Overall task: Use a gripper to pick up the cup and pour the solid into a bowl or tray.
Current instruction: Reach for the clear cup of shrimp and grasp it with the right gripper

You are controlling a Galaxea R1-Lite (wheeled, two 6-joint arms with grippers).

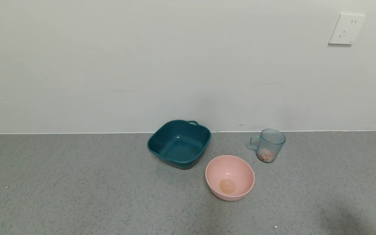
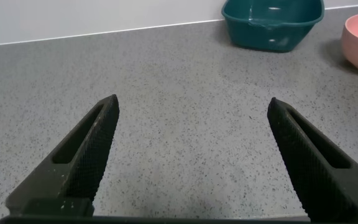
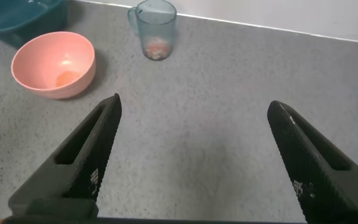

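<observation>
Grey speckled counter (image 1: 77, 195) against a white wall (image 1: 142, 65) with a socket (image 1: 346, 28). Teal tub (image 1: 179, 143), empty; pink bowl (image 1: 229, 177), empty, just beside it. The cup (image 1: 268, 145) stands upright near the bowl toward the wall, handle toward the tub; the solid (image 1: 266, 157) lies at its bottom. Probably light, rigid, ribbed plastic, though possibly glass: grasp across the body. Left gripper (image 2: 191, 124) and right gripper (image 3: 194, 124) hang spread wide, holding nothing.
</observation>
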